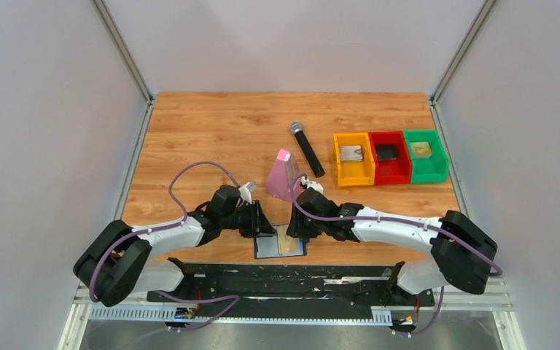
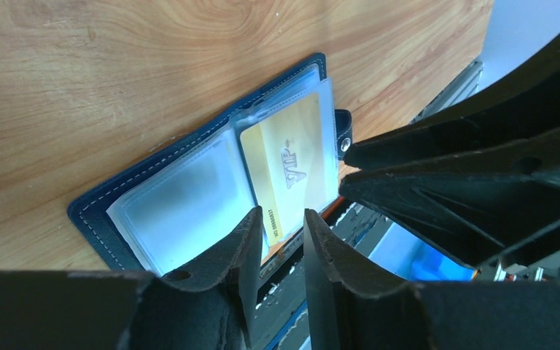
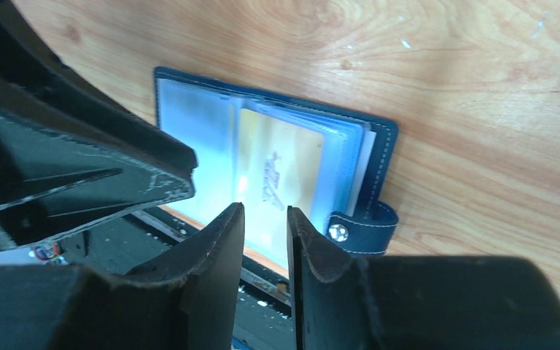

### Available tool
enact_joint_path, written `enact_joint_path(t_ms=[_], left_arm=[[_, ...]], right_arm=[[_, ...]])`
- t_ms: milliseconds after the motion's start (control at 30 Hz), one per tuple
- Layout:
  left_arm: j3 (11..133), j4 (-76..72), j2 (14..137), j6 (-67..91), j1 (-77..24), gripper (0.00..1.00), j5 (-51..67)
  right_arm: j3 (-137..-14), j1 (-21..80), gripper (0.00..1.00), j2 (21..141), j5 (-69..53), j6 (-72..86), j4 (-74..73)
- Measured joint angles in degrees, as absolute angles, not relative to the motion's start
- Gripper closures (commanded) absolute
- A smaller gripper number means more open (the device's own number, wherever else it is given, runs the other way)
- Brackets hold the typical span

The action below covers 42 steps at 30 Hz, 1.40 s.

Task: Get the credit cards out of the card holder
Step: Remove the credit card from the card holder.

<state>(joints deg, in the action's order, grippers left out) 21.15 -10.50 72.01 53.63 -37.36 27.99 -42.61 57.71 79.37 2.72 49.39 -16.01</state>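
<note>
While both grippers crowd over one small target, the near edge is the first concern. The card holder (image 2: 102,211) lies open at the bottom centre of the top view, near the lip of the table (image 1: 211,131), its lower side just short of the wood's edge. A downward or sideways push there could tip it onto the black rail (image 1: 299,281).

The tan-gold credit card (image 2: 292,160) sits in a clear sleeve on the holder's right half; no other cards can be made out. The left gripper (image 2: 281,217) and right gripper (image 3: 264,213) each hover beside the card's upper part, fingers slightly parted, clasping nothing visible.

The sleeve looks slick and the holder is unpinned, so a pull may lift the whole holder rather than free the card. The two grippers stand just beside each other and could clash.

Farther back, the pink metronome (image 1: 281,175) stands just behind the right wrist; a raised arm could topple it.
</note>
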Motion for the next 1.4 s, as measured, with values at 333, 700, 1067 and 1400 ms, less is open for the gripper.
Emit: enact_joint_path(t_ms=[333, 700, 1067, 1400], left_arm=[[21.12, -12.16, 73.78, 53.69, -37.36, 0.59, 27.92], [20.05, -14.66, 75.88, 53.8, -37.36, 0.58, 27.33], [18.81, -20.93, 79.5, 55.24, -37.36, 0.62, 28.23], [17.63, -24.99, 80.73, 56.82, -37.39, 0.67, 29.08]], right_arm=[[-39.81, 56.9, 0.74, 83.48, 1.21, 49.5, -13.65], [-38.54, 56.55, 0.77, 83.57, 0.8, 50.37, -11.51], [-38.17, 56.42, 0.78, 83.64, -0.69, 50.92, -10.57], [-37.89, 56.42, 0.79, 83.81, -1.17, 50.96, -9.82]])
